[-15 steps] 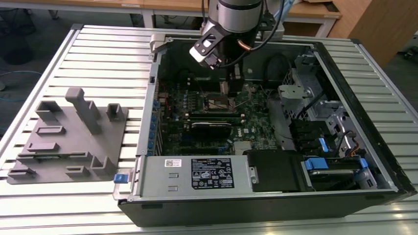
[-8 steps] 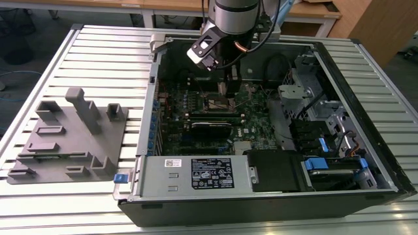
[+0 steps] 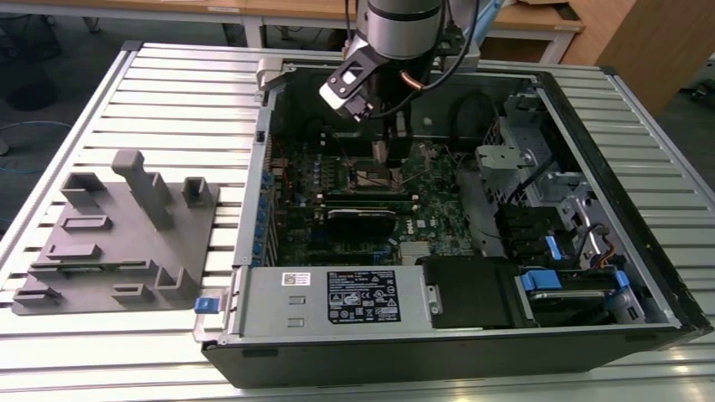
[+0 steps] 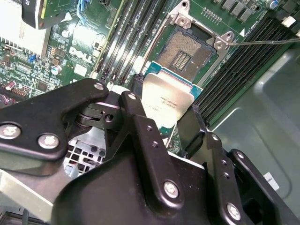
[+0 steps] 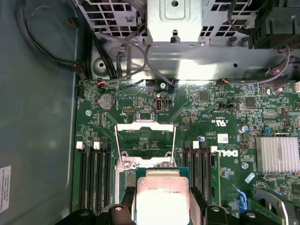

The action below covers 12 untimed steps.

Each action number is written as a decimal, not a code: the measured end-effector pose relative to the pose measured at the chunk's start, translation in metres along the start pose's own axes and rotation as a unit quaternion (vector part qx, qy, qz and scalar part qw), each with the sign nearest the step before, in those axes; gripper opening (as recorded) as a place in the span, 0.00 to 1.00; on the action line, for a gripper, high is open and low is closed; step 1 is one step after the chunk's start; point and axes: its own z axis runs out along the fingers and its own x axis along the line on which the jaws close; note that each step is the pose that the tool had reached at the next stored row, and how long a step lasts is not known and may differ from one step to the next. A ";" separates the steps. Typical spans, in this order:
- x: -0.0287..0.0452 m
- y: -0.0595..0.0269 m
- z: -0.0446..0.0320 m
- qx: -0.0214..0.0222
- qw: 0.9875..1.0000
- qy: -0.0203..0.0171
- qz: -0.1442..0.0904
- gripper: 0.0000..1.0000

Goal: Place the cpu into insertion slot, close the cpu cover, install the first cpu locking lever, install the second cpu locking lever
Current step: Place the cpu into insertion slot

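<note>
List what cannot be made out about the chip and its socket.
- Silver-grey square cpu: underside faces away in both wrist views; black end effector covers its gripped edges.
- Dark square insertion slot with silvery rim: contacts too small in the exterior view.
- Same slot, first wrist view: the held cpu hides most of it.

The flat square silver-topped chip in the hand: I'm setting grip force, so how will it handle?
The flat square silver-topped chip is probably stiff: its metal top looks rigid. Clamped by its thin edges in the hand, the smooth plate could slip. Its green board rim likely chips easily.
</note>
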 end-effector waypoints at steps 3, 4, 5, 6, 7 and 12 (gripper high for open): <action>0.0000 -0.0032 0.0006 0.000 1.000 0.000 0.000 0.54; 0.0000 -0.0041 0.0008 0.000 1.000 0.000 0.000 0.54; 0.0000 -0.0043 0.0008 0.000 1.000 0.000 0.000 0.54; 0.0000 -0.0043 0.0008 0.000 1.000 0.000 0.000 0.54; 0.0000 -0.0043 0.0009 0.000 1.000 0.000 0.000 0.54; 0.0001 -0.0049 0.0018 0.000 1.000 0.000 0.000 0.54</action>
